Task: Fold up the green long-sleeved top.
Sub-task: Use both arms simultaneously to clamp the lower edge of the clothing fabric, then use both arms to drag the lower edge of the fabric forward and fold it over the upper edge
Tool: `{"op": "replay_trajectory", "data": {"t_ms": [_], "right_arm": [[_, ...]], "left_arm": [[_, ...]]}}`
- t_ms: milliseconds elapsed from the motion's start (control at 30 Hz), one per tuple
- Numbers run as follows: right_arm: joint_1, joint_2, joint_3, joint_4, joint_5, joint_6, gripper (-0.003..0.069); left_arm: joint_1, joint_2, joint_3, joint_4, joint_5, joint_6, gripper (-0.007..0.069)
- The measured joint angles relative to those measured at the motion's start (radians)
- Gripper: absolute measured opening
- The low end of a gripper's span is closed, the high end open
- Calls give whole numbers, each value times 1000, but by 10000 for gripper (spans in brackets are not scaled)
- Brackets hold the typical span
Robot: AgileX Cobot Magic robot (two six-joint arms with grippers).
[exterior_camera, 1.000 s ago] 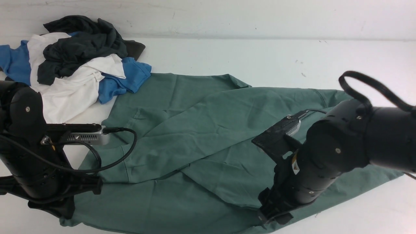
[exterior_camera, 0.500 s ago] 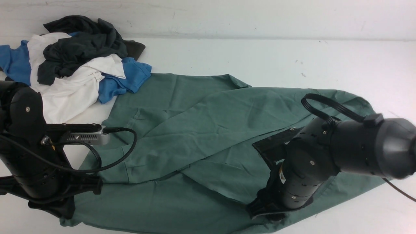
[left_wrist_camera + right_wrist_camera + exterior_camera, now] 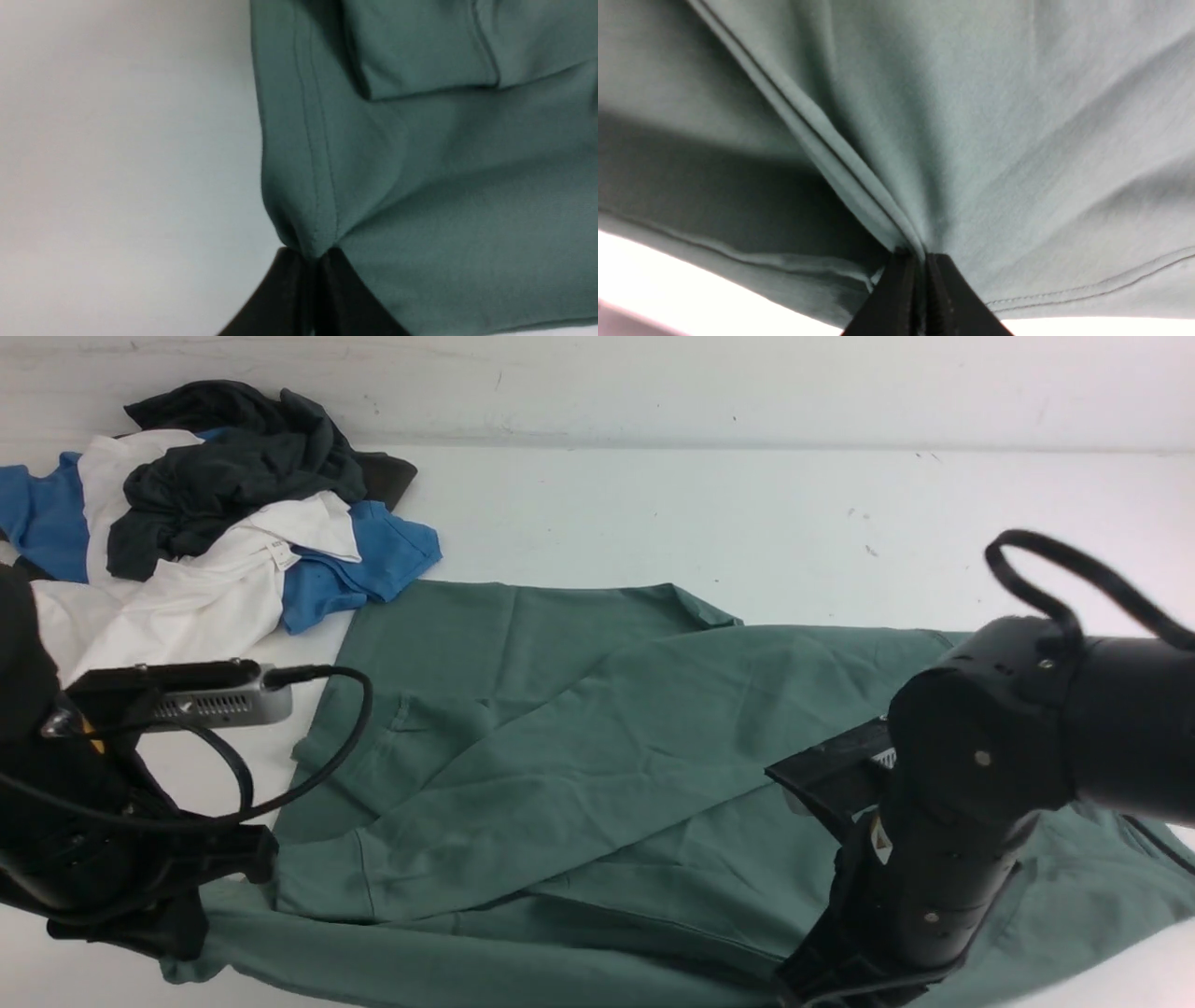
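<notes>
Sprawling sage-green long-sleeved top (image 3: 579, 747), creased, loosely overlapped

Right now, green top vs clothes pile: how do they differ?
The green top lies spread, mostly flat; the clothes pile is heaped. The top is one colour; the pile mixes blue, white, charcoal. The left gripper and right gripper pinch the top, not the pile. Both lie on the table.

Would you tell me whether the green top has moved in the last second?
Yes. The green top has slid toward the robot: its far edge, earlier level with the corner of the blue shirt, now lies nearer.
</notes>
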Motion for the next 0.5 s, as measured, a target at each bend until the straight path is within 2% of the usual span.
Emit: {"op": "replay_trajectory", "data": {"t_ms": [133,300,367,500], "right_arm": [[0,-53,0,-23,22,-26,6],[-8,-88,-67,-143,50,-30,6],[-47,-85,-164,-176,62,-43,6],[-146,-40,-325,-165,77,-116,6]], "left_arm": [[0,-49,-18,-16,0,-10,17],[0,-16,-145,-27,-6,-33,17],[0,54,-247,-30,-7,-34,17],[0,182,-430,-31,-8,-49,17]]}}
